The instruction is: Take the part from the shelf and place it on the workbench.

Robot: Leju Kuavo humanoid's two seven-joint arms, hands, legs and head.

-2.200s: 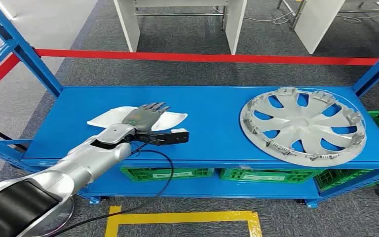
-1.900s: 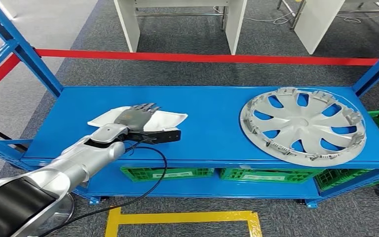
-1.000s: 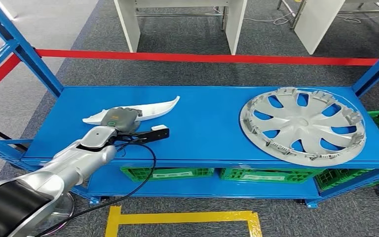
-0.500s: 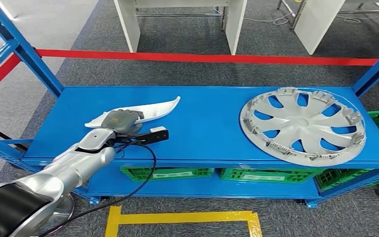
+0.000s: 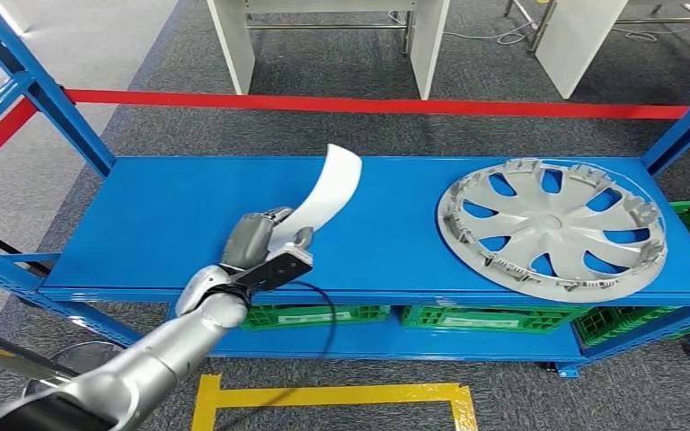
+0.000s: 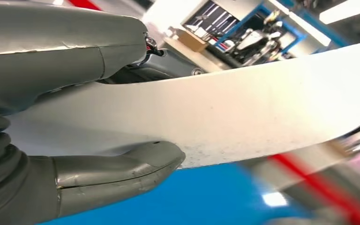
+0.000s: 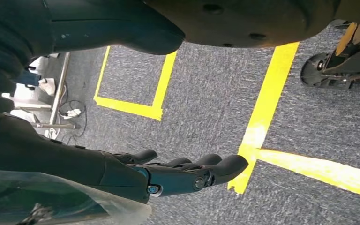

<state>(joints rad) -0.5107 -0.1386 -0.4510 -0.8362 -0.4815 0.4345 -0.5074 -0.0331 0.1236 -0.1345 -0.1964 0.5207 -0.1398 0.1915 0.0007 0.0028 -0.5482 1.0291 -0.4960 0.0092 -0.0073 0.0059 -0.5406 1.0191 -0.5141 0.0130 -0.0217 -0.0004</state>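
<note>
My left hand grips the white part at its lower end. In the wrist view my thumb presses one face and my fingers close over the other, so the part is pinched between them. The part rises from my grasp, curving up and away from me, clear of the shelf below it. A black cable hangs from my wrist in front of the shelf edge. Well off to the right of my left hand, a silver hubcap lies flat on the same shelf. Green crates sit on the level below. My right hand hangs over grey carpet with yellow tape, fingers loosely extended side by side, holding nothing.
</note>
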